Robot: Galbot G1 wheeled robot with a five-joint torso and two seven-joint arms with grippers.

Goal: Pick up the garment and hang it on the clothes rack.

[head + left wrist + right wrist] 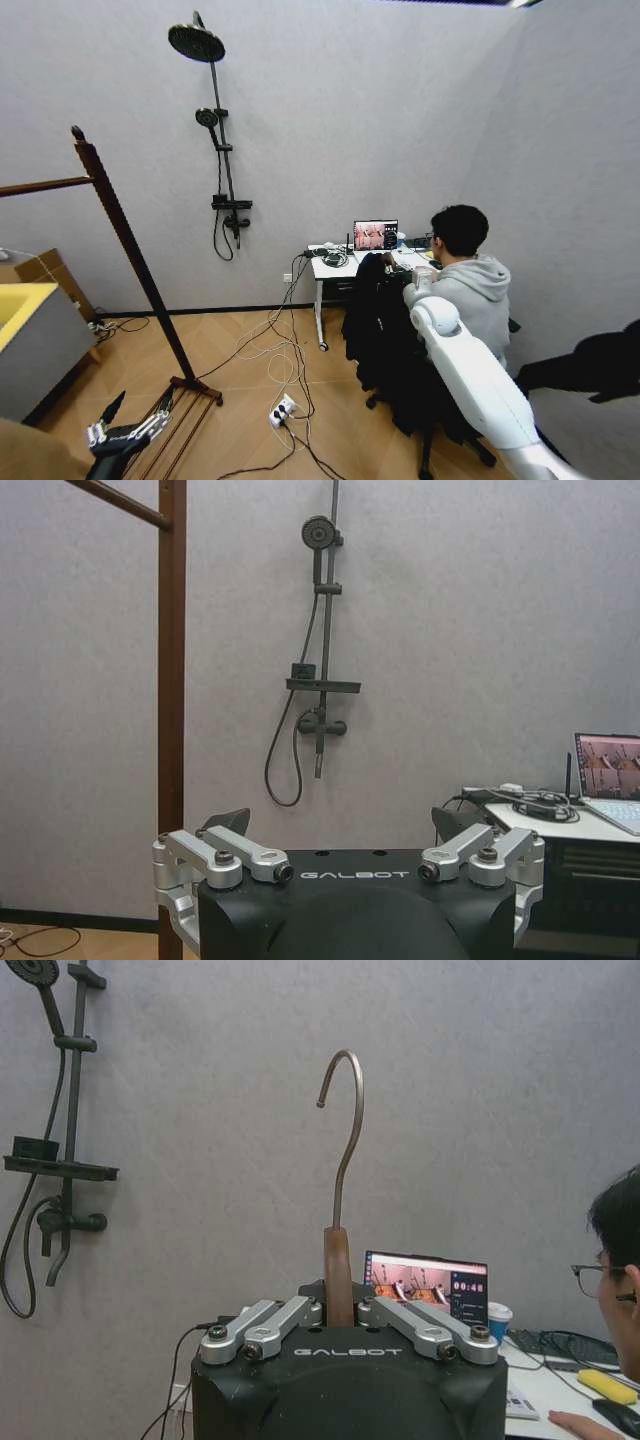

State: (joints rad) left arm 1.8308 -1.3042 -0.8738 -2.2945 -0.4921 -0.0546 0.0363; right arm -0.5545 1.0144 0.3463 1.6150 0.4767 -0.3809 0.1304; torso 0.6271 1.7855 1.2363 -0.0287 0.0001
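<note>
the left gripper point(112, 418) sits low at the frame's lower left, fingers spread apart. the right arm point(470, 375) reaches forward, its gripper point(340, 1305) clamped shut.

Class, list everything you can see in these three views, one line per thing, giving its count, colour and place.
Jacket: one, black, hanging from the right tool, in front of the desk.
Hanger: one, brown neck with a metal hook, upright in the right tool.
Rack: one, dark reddish-brown, on the left.
Shower: one, black, on the back wall.
Desk: one, white, against the back wall.
Laptop: one, screen lit, on the desk.
Power strip: one, white, on the floor.
Left tool: one, black and silver, open, low by the rack's foot.
Right tool: one, black and silver, shut on the hanger.
</note>
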